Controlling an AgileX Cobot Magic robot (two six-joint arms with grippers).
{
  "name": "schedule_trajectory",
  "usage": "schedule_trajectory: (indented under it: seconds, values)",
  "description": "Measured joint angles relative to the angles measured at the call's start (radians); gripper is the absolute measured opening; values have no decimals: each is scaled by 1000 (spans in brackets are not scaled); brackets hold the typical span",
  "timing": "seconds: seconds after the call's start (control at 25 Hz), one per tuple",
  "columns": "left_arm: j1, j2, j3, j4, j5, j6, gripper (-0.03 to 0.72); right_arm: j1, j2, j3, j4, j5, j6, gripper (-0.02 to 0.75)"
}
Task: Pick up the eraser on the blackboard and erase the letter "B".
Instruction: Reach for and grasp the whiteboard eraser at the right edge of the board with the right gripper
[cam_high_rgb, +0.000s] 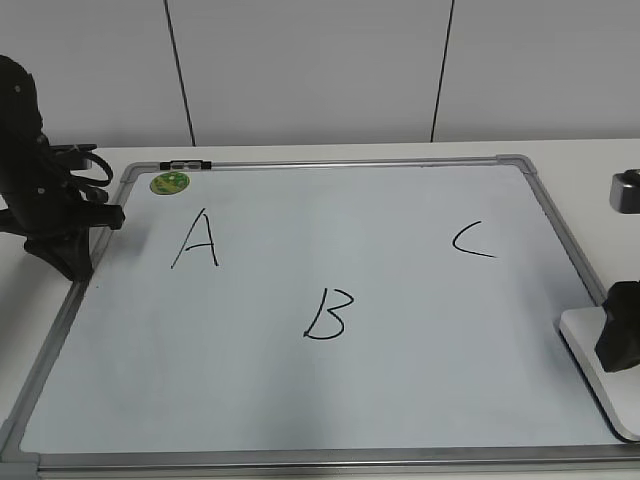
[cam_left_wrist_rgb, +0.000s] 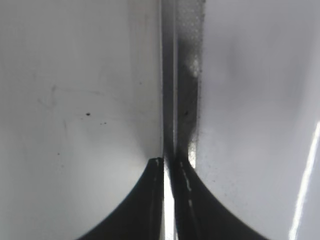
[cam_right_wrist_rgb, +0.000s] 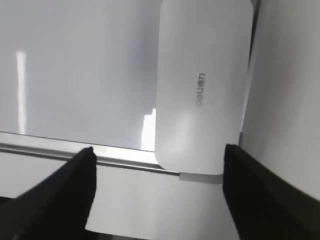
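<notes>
The blackboard (cam_high_rgb: 400, 380) lies flat on the table, a white board with a silver frame. The black letter "B" (cam_high_rgb: 327, 314) is near its middle. The white eraser (cam_high_rgb: 585, 345) lies at the board's right edge, partly over the frame. In the right wrist view the eraser (cam_right_wrist_rgb: 202, 85) shows grey lettering, and its near end lies between the fingers of my open right gripper (cam_right_wrist_rgb: 159, 152), close to the right finger. That gripper (cam_high_rgb: 620, 340) is at the far right of the exterior view. My left gripper (cam_left_wrist_rgb: 170, 162) is shut and empty over the board's left frame (cam_left_wrist_rgb: 167, 75), far from the eraser.
A black "A" (cam_high_rgb: 197, 240) is at the board's left and a black "C" (cam_high_rgb: 472, 241) at its right. A round green sticker (cam_high_rgb: 170, 183) and a black clip (cam_high_rgb: 186, 165) sit at the top left. The left arm (cam_high_rgb: 45, 200) stands beside the left edge.
</notes>
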Motion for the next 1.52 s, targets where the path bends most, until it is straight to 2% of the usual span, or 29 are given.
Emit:
schedule_trajectory:
  seconds: [0.16,0.32,0.88,1.28,1.52]
  values:
    - [0,0,0,0,0,0,33,0,77,-22,-45,-8,10,655]
    - [0,0,0,0,0,0,33,0,135,-55,-102,-15,72,670]
    - [0,0,0,0,0,0,33,0,304,-111,-120,-36,92,670]
    - [0,0,0,-2,0,0,33,-33,348,-115,-92,-66,92,663]
    - [0,0,0,-15,0,0,33,-33,351,-115,-70,-80,80,627]
